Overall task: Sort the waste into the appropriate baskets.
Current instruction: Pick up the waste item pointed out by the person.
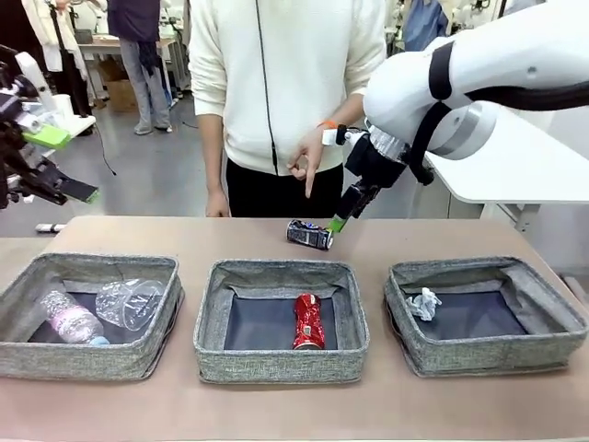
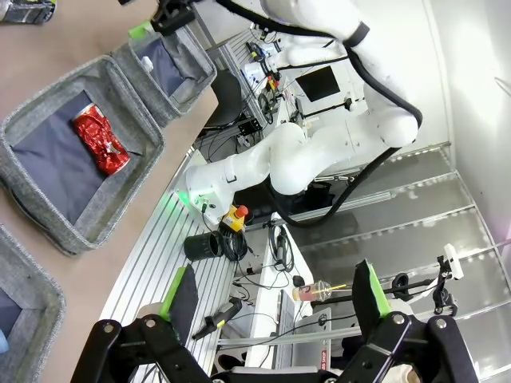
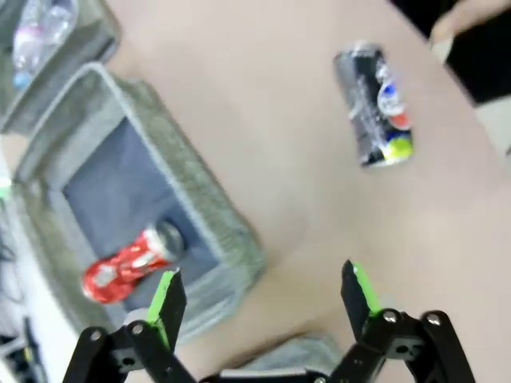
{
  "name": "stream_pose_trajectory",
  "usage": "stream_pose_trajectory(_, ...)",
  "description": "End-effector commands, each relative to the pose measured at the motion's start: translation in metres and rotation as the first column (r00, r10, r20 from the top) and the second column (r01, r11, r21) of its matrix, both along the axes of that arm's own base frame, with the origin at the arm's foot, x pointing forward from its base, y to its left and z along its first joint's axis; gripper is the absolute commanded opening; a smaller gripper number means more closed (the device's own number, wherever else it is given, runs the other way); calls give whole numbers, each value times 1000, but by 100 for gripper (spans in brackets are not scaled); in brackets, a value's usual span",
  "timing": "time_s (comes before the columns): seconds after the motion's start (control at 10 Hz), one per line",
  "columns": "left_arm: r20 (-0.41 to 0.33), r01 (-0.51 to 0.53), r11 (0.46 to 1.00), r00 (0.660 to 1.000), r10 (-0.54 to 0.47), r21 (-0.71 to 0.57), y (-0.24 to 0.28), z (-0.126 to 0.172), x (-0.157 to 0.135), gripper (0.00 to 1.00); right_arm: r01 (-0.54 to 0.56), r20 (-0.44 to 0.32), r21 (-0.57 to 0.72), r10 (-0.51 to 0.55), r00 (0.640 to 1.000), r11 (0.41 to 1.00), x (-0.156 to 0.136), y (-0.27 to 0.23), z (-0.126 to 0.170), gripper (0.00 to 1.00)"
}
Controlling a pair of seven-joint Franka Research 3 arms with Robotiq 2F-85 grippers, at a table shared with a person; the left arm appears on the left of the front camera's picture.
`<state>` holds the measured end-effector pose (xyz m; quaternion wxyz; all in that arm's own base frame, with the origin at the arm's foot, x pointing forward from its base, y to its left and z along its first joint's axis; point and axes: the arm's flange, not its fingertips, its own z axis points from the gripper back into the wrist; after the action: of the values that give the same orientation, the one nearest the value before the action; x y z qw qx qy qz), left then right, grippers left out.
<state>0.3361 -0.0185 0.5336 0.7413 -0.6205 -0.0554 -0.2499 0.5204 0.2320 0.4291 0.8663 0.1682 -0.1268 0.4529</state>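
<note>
Crushed dark printed can (image 1: 309, 235) lies on its side on the counter (image 1: 184, 238) behind the middle basket (image 1: 282, 320), with the right claw (image 1: 342, 217) still well above the counter and short of the can, green pads not touching it. From the right wrist view the same can (image 3: 375, 105) sits well ahead of the claw (image 3: 267, 295), whose jaws stand wide apart with nothing between them. The right arm reaches in from the right and slopes down across the far edge of the counter, its wrist tilted toward the can. A person's hand (image 1: 305, 158) points one finger down at the can from just behind it. The left claw (image 1: 55, 161) is raised well off to the left of the counter, clear of the baskets; in its own wrist view the left claw (image 2: 275, 299) is spread wide and holds nothing. The can is dented, black with white, red and yellow print. In the left basket (image 1: 87, 315) lie a clear plastic bottle (image 1: 72, 319) with pink label and a clear plastic cup (image 1: 130, 302) beside it. A crushed red can (image 1: 307, 321) lies in the middle basket, and a crumpled white paper wad (image 1: 424, 303) rests in the right basket (image 1: 484, 313) near its left wall.
</note>
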Motion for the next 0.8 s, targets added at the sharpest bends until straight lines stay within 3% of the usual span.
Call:
stream_pose_trajectory(0.0, 20, 5, 1000, 1000, -5, -28, -1, 2, 0, 100, -67, 125, 26, 63, 990, 997, 44, -8, -12, 100)
stream_pose_trajectory(0.2, 20, 5, 1000, 1000, -5, -28, -1, 2, 0, 100, -142, 253, 83, 117, 960, 986, 72, -8, -34, 100)
stream_pose_trajectory(0.3, 20, 5, 1000, 1000, -5, -28, -1, 2, 0, 100, -155, 267, 100, 123, 956, 983, 83, -6, -47, 100)
stream_pose_trajectory(0.7, 20, 5, 1000, 1000, -5, -28, -1, 2, 0, 100, -231, 221, 101, 204, 954, 968, 125, 10, -94, 100)
